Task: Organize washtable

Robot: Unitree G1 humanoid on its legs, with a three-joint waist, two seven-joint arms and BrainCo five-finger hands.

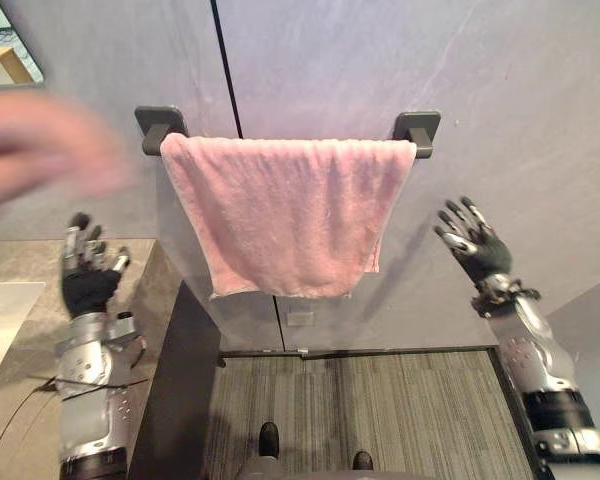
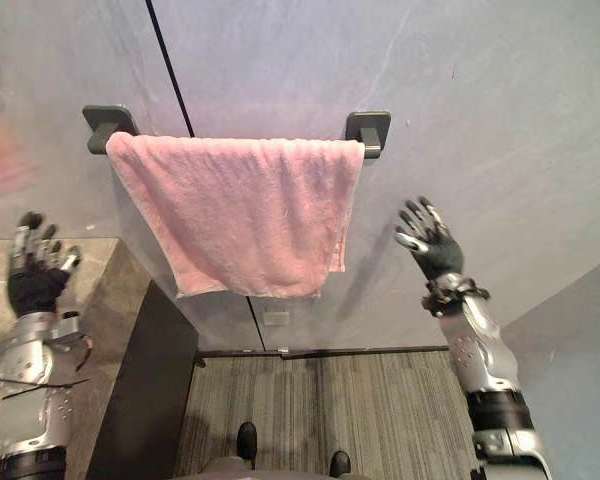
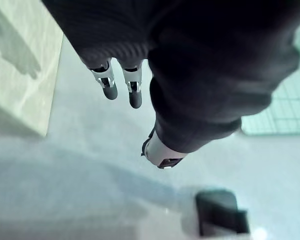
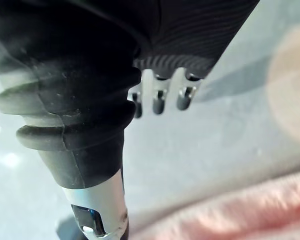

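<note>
A pink towel (image 1: 285, 215) hangs over a dark rail on the grey wall, held by two dark brackets (image 1: 418, 130). It hangs askew, its lower edge sloping. My left hand (image 1: 88, 275) is raised above the stone washtable (image 1: 145, 290) at the left, fingers straight, holding nothing. My right hand (image 1: 472, 243) is raised to the right of the towel, apart from it, fingers spread and empty. In the right wrist view the towel (image 4: 240, 212) shows past my right hand (image 4: 160, 97). The left wrist view shows my left hand (image 3: 122, 85) before the wall, with one bracket (image 3: 220, 212).
A person's blurred hand (image 1: 40, 150) reaches in at the upper left, above my left hand. A white basin (image 1: 0, 310) sits in the washtable at the far left. The washtable's dark side panel (image 1: 180, 390) drops to a striped grey floor (image 1: 380, 410).
</note>
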